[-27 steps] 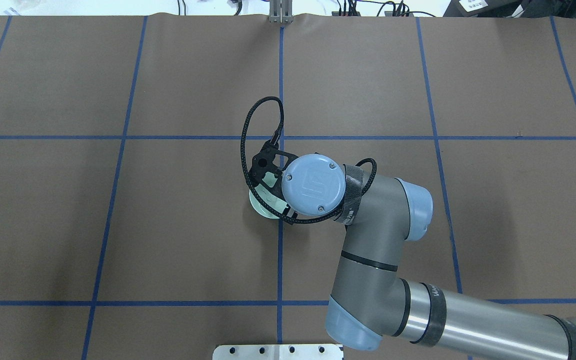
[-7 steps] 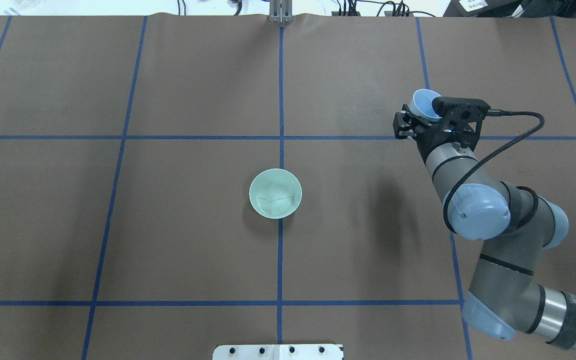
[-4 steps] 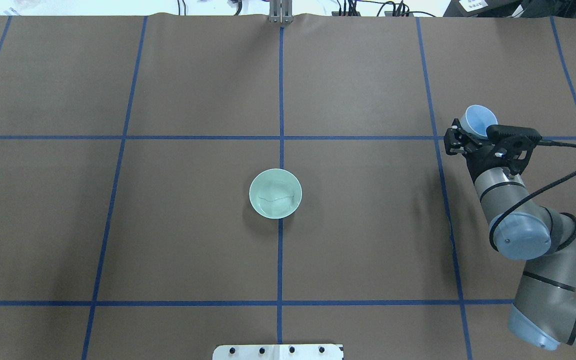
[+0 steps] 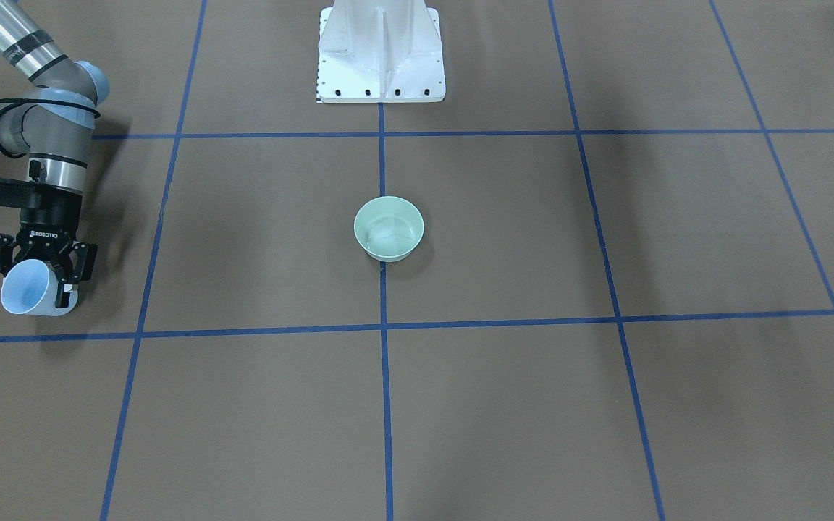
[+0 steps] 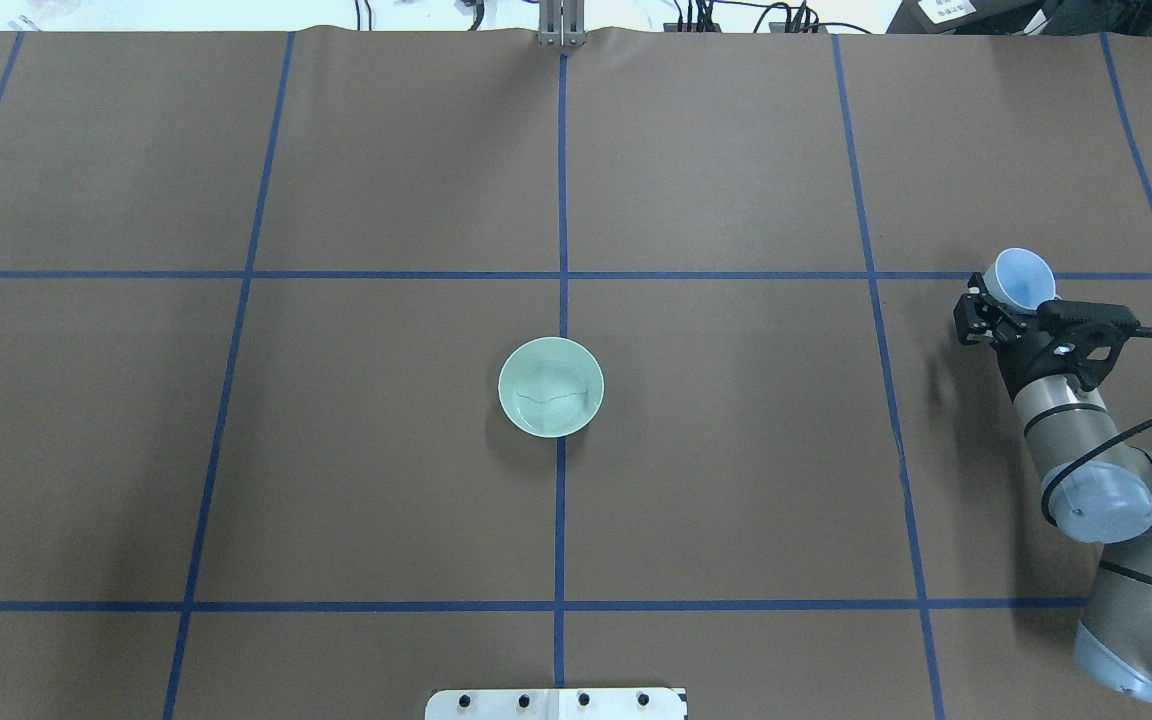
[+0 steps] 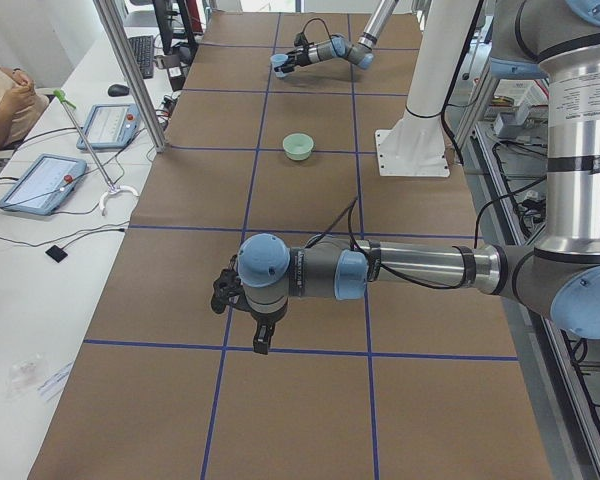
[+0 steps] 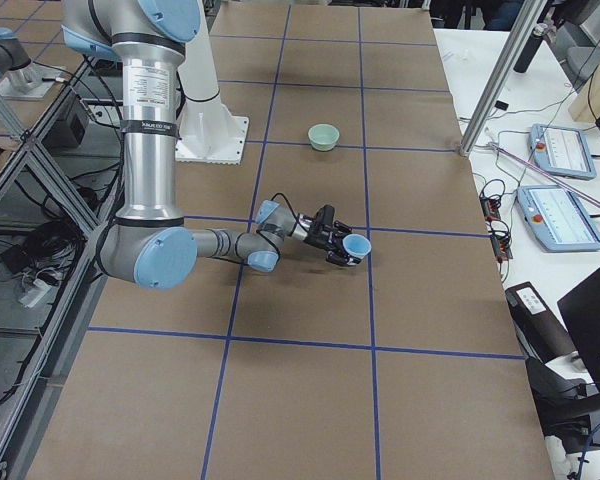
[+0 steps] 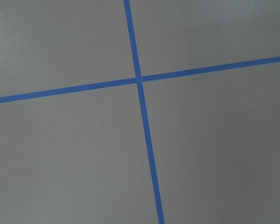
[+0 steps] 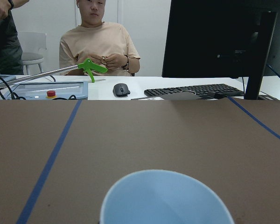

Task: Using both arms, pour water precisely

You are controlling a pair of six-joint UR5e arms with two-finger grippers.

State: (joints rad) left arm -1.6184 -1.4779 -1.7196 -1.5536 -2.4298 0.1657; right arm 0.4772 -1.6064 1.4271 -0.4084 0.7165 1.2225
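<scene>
A pale green bowl stands at the table's middle, also in the front-facing view. The water shows in it as a faint ripple line. My right gripper is shut on a light-blue cup, held upright low over the table's right part, far from the bowl. The cup also shows in the front-facing view and the right wrist view. My left gripper shows only in the exterior left view, well above the table; it is open.
The white pedestal stands at the robot's side of the table. Blue tape lines grid the brown cover. Beyond the far edge are a side table with tablets, a keyboard and a seated person.
The right arm has left the bowl and swung right with the cup. Over the last second it moved further right and nearer the robot. The bowl has not moved.
</scene>
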